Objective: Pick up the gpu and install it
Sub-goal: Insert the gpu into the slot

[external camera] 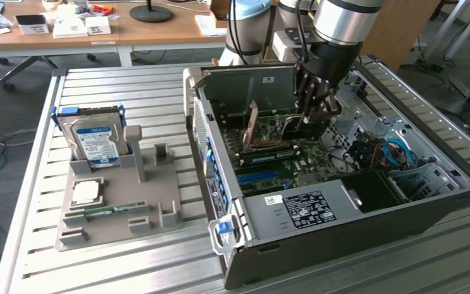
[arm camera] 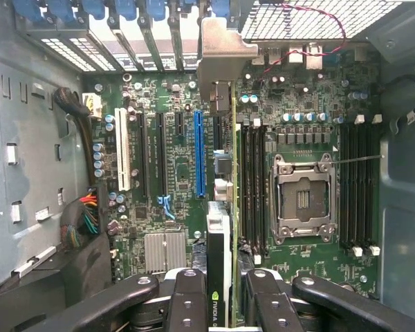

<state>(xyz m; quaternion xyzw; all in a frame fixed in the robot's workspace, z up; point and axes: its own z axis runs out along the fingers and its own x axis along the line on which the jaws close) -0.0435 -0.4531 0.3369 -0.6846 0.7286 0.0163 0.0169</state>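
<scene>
Grips gpu [arm camera: 219, 235] edge-on in partly closed gripper [arm camera: 225, 299], inside open case [external camera: 366, 223] above motherboard [arm camera: 173, 173], with drive [external camera: 96, 142] upright in holder [external camera: 141, 184] outside.

Exterior view. The gripper [external camera: 310, 121] reaches into the open computer case [external camera: 431, 202] (lying on its side), its fingers closed on the gpu [external camera: 257, 125], which stands upright over the motherboard [external camera: 300, 162]. At the exterior view's left, a grey holder [external camera: 129, 214] on the slatted desk [external camera: 31, 245] carries a hard drive [external camera: 96, 144].

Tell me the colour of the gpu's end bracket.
Silvery grey metal. The bracket of the gpu shows best in the wrist view.
</scene>
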